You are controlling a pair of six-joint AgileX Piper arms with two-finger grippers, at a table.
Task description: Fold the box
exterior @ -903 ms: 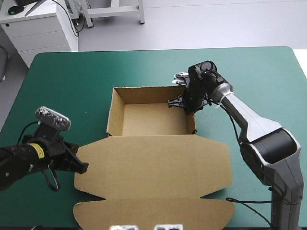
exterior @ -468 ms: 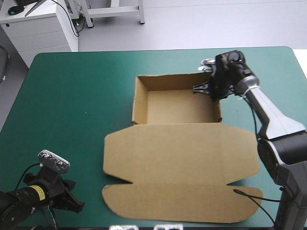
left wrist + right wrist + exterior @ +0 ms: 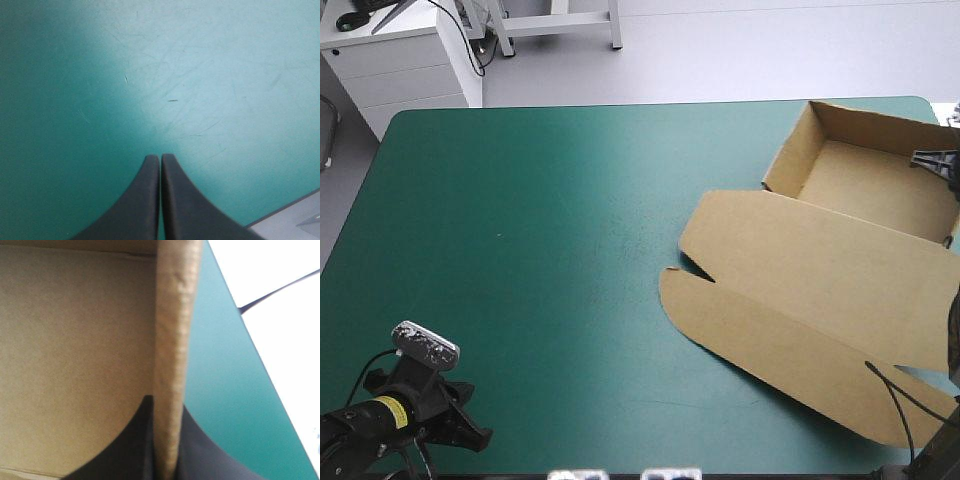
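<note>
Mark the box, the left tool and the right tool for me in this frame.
box [image 3: 820,270], high view, on the flat lid panel.
left tool [image 3: 160,159], left wrist view, where its shut fingertips meet.
right tool [image 3: 166,404], right wrist view, midway between fingertips clamping the box's wall.

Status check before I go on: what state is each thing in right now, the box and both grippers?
box: open tray, walls raised, askew at the far right corner of the teal-green cover.
lid: unfolded, lying flat on the cover toward the near edge.
left gripper: shut, holding nothing, over bare cover near the near left corner.
right gripper: shut on the box, pinching one side wall.
</note>
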